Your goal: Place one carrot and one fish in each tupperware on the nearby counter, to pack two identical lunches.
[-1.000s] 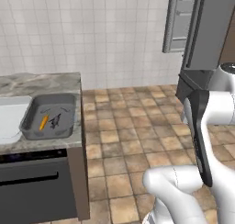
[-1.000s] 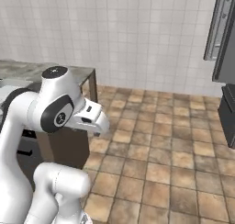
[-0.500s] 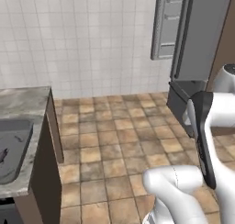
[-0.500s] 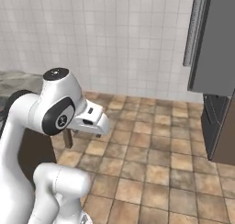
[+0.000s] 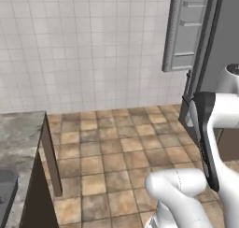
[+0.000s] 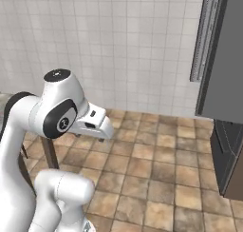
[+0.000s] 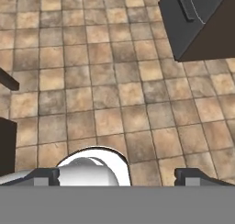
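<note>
At the bottom of the hand view my gripper (image 7: 118, 175) is open, its two dark fingertips (image 7: 46, 176) wide apart with nothing between them, and it hangs over bare floor tiles. A dark grey corner at the lower left edge of the left base view looks like the dark tupperware (image 5: 4, 194) on the counter; what it holds is cut off. The carrot and the fish are out of view.
The marble counter (image 5: 21, 133) ends at the left, with a dark cabinet side below it. An open grey fridge door (image 5: 186, 31) and the dark fridge body (image 6: 223, 60) stand at the right, above a dark drawer (image 6: 230, 155). Brown floor tiles (image 5: 116, 157) lie between.
The whole picture has swung right: counter and trays slid off to the left, the fridge came nearer. That is the camera moving. The gripper stayed open.
</note>
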Controlling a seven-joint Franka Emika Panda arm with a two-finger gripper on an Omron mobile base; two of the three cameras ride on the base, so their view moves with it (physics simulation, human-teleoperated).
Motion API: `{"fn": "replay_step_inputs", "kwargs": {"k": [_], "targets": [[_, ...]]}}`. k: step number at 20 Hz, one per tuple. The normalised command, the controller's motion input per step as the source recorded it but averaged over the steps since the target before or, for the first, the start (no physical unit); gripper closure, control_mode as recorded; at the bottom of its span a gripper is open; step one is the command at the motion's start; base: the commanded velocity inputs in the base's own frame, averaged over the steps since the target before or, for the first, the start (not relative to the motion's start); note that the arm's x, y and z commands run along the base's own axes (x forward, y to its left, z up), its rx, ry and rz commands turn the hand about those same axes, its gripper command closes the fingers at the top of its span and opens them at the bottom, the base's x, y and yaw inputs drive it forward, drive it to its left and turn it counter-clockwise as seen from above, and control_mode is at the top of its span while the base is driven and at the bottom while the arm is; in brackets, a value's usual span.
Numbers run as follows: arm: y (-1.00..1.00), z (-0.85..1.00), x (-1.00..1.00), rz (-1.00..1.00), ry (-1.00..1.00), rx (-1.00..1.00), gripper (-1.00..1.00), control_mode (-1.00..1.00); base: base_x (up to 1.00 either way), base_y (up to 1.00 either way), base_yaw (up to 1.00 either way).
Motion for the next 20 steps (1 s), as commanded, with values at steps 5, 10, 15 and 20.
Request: {"fn": "replay_step_inputs", "kwargs": {"k": [5, 10, 15, 20], "targets": [[0.00, 0.00, 0.00, 0.00, 0.00, 0.00, -1.00, 1.00, 1.00, 0.00, -0.07], [0.00, 0.00, 0.00, 0.00, 0.00, 0.00, -1.00, 1.00, 1.00, 0.00, -0.18], [0.00, 0.00, 0.00, 0.00, 0.00, 0.00, -1.00, 1.00, 1.00, 0.00, -0.32], [0.00, 0.00, 0.00, 0.00, 0.00, 0.00, -1.00, 1.00, 0.88, 0.02, -0.40]]}}
